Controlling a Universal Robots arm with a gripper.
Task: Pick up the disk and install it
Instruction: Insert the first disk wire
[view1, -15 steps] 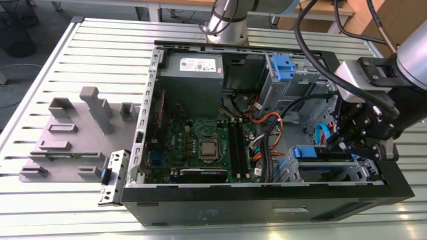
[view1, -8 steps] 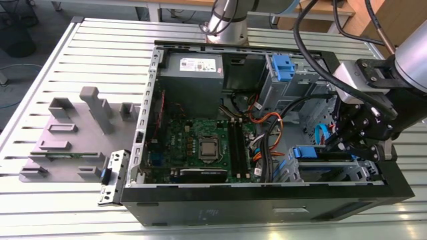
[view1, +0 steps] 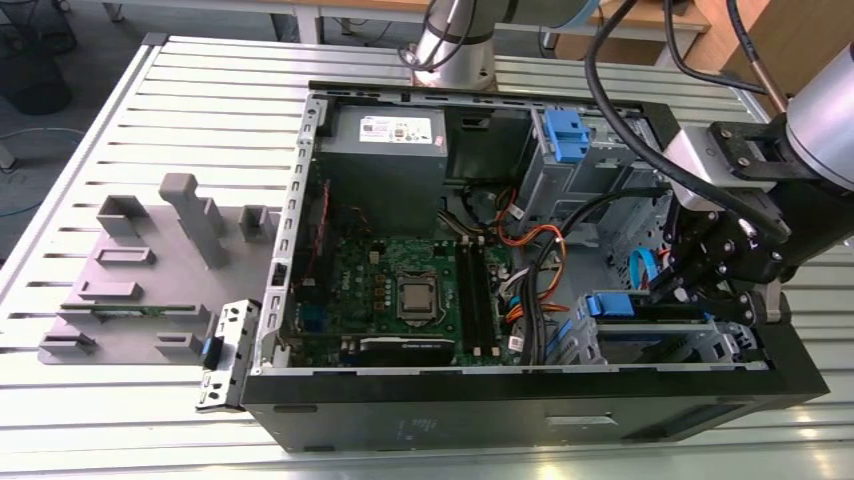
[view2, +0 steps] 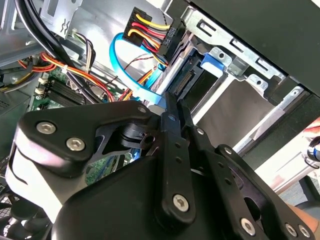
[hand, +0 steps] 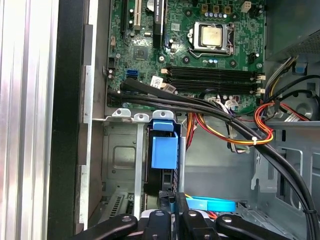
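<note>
Exterior view: the gripper (view1: 710, 300) is down inside the open computer case (view1: 534, 400), at the drive cage (view1: 667, 340) in its front corner. The disk (view1: 621, 303) sits in that cage, its blue carrier end facing the motherboard (view1: 400, 290). First wrist view: the gripper (hand: 172, 220) fingers sit close together at the disk (hand: 164, 152) edge; whether they are clamped on it, can't tell.

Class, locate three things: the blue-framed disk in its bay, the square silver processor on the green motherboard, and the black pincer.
Blue-framed disk (hand: 164, 151): first wrist view, blue carrier face.
Square silver processor (hand: 212, 35): first wrist view, lid centre.
Black pincer (hand: 172, 202): first wrist view, between fingertips.
</note>
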